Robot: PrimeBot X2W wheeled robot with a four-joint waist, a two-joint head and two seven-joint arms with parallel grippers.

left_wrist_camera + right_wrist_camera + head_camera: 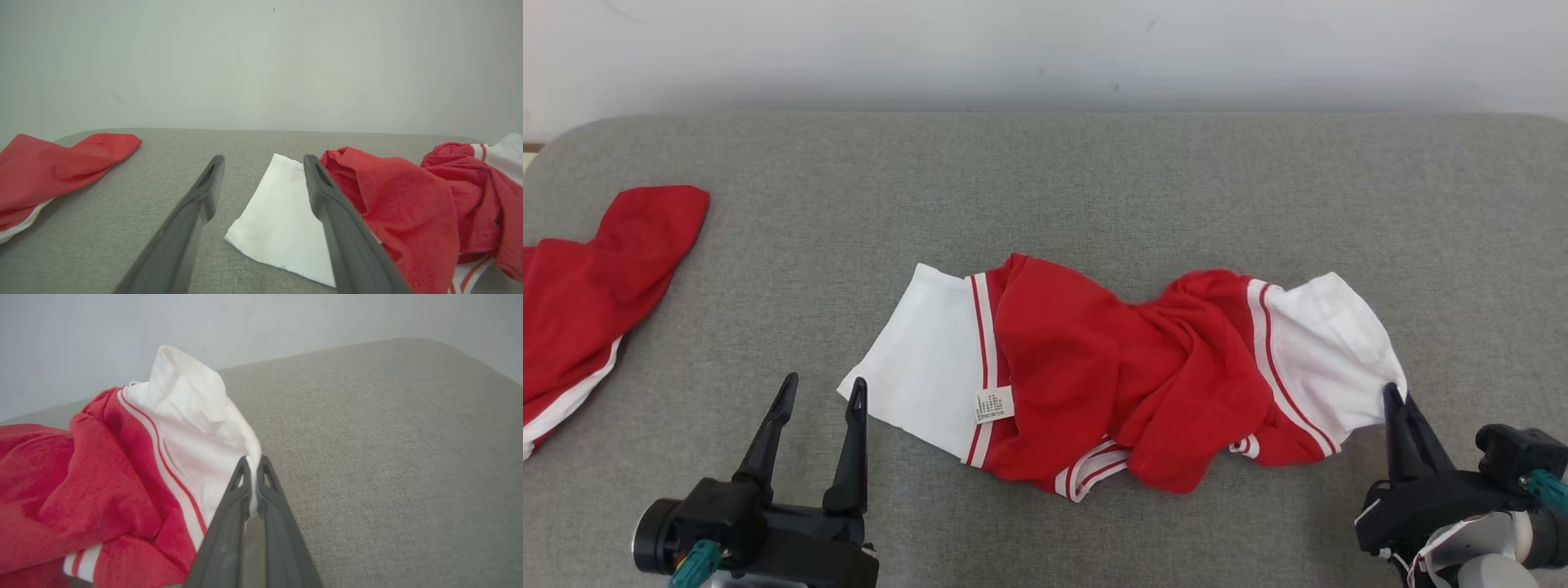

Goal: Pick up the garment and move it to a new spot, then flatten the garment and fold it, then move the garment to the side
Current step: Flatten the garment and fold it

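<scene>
A crumpled red and white garment lies in the middle of the grey padded table. My right gripper is shut on the edge of its right white sleeve; in the right wrist view the white cloth is pinched between the fingertips of that gripper. My left gripper stands open just left of the left white sleeve, holding nothing. In the left wrist view that gripper has its fingers either side of the white sleeve corner, with the garment's red body to the right.
A second red garment with a white stripe lies at the table's left edge, also seen as red cloth in the left wrist view. A pale wall rises behind the table. Bare grey surface runs along the back and right.
</scene>
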